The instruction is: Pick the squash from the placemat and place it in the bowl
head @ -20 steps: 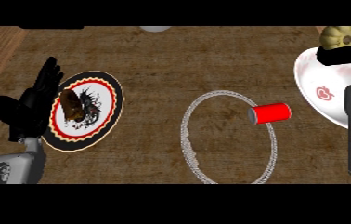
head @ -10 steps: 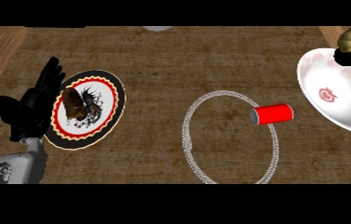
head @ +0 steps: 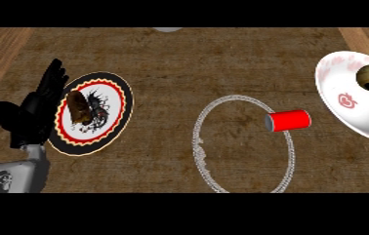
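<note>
A white bowl (head: 338, 95) with a red apple mark stands at the right edge of the head view. Inside it, cut off by the edge, lies a dull tan shape that looks like the squash (head: 364, 77). The placemat (head: 204, 146) is a round mat with a pale braided rim in the middle of the counter. No squash lies on it. My left hand (head: 32, 113) rests open at the far left, fingers up, beside a patterned plate. My right hand does not show.
A red can (head: 288, 120) lies on its side on the placemat's right rim. A black-rimmed plate (head: 119, 90) with a red and white pattern holds a dark brown item (head: 78, 107) at the left. The counter (head: 187, 63) is brown wood.
The tan squash, first above the bowl's far rim at the upper right, has come down into the bowl. The grey forearm seen at the right edge has left the view. My left hand stayed still.
</note>
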`<state>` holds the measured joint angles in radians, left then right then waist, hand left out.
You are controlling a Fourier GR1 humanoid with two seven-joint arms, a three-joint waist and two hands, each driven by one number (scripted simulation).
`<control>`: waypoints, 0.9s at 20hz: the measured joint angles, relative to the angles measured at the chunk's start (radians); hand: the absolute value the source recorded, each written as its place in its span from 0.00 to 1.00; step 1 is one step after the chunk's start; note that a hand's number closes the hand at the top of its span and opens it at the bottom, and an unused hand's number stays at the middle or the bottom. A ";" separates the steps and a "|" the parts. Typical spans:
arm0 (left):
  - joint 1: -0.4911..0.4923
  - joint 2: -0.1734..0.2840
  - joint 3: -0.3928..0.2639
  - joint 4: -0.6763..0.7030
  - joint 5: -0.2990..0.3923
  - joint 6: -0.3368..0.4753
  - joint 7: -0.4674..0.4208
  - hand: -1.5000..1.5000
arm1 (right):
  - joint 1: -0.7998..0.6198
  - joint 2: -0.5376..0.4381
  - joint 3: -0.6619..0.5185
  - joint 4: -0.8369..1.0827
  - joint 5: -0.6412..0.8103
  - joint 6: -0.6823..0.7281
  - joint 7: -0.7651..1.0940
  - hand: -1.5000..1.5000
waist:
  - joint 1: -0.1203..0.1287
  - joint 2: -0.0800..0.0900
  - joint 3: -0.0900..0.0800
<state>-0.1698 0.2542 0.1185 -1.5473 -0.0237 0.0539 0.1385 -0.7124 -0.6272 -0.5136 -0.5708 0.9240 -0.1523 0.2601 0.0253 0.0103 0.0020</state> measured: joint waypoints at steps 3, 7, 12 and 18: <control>0.005 0.004 0.012 0.007 0.005 -0.007 -0.013 0.50 | 0.011 -0.013 -0.030 0.064 -0.050 0.009 -0.107 0.00 | -0.004 -0.001 0.000; 0.001 0.003 0.021 0.014 0.006 -0.003 -0.014 0.50 | 0.006 -0.013 -0.132 0.082 -0.172 -0.012 -0.236 0.00 | -0.010 -0.002 0.002; 0.015 0.008 0.030 0.021 0.007 -0.006 -0.023 0.50 | -0.013 -0.009 -0.307 0.039 -0.375 -0.026 -0.365 0.00 | -0.029 -0.009 0.001; 0.023 0.009 0.036 0.020 0.009 -0.010 -0.020 0.50 | 0.081 -0.077 -0.456 0.025 -0.565 0.098 -0.453 0.00 | -0.036 -0.012 -0.001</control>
<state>-0.1472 0.2634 0.1547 -1.5269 -0.0151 0.0437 0.1185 -0.6315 -0.7046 -0.9693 -0.5462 0.3591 -0.0544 -0.1924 -0.0105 -0.0015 0.0012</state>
